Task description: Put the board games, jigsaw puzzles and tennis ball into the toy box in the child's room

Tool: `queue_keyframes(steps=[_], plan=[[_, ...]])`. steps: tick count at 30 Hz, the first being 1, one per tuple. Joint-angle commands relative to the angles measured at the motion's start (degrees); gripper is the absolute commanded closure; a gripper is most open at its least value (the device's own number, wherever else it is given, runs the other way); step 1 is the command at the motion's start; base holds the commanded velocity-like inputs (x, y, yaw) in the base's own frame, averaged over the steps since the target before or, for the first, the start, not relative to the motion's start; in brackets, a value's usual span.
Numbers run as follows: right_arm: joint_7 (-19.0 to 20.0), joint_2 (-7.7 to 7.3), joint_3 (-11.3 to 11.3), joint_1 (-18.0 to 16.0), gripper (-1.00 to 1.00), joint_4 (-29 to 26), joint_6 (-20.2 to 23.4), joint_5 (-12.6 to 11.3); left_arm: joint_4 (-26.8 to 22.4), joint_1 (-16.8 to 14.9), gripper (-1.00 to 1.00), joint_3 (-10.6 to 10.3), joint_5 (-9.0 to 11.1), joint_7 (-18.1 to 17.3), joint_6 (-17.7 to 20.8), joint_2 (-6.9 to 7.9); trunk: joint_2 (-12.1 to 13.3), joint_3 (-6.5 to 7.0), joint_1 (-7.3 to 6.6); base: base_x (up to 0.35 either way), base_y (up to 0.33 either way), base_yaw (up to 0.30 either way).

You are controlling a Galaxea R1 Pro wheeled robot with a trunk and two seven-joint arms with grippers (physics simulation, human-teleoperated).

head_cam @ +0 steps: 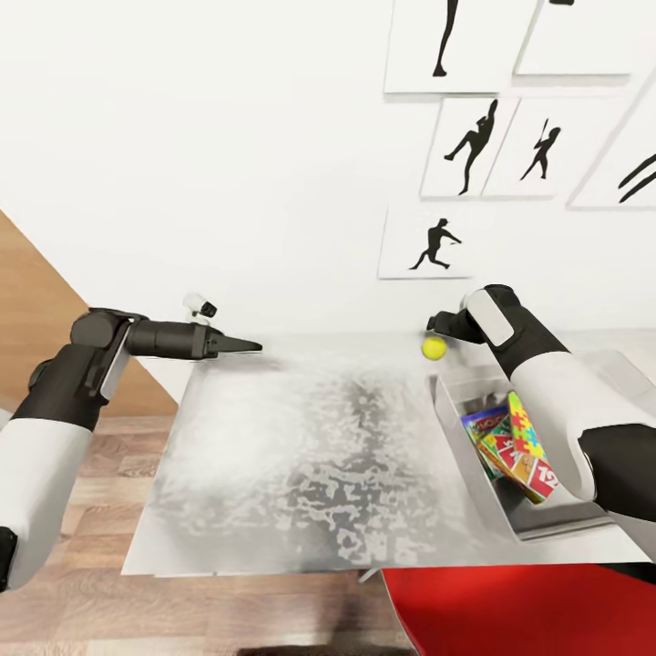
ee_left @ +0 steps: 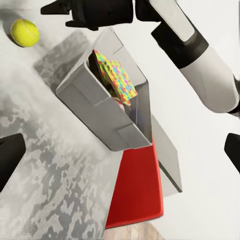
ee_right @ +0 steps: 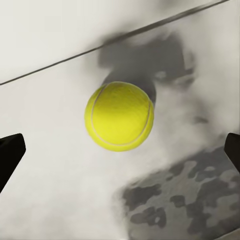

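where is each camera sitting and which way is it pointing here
Head view: on the head, looking forward and down over the table; both arms show, left pincer and right pincer.
Left wrist view: on the left arm, facing across to the toy box; its fingertips and the right arm show.
Right wrist view: on the right arm, looking down at the tennis ball; dark fingertips at the edges.
All three share the ball.
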Motion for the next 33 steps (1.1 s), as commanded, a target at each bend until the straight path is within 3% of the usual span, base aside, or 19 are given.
queue_keyframes(steps=[1, 15, 33], plan=[[-0.5, -0.09, 0.5, -0.1, -1.00, -0.1, 0.1, -0.6, 0.0, -0.4, -1.00, -0.1, 0.2, -0.1, 0.6, 0.03, -0.1, -0.18, 0.02, 0.000, 0.000, 0.000], [-0.5, -0.17, 0.5, 0.0, -1.00, -0.1, 0.0, -0.6, -0.9, -4.8, -1.00, -0.2, 0.2, -0.1, 0.6, -0.29, -0.1, -1.48, 0.02, 0.000, 0.000, 0.000], [-0.5, -0.15, 0.3, -0.6, -1.00, -0.1, 0.0, -0.6, -4.1, -5.1, -1.00, -0.7, 0.2, -0.1, 0.6, -0.49, -0.1, -3.17, 0.02, 0.000, 0.000, 0.000]])
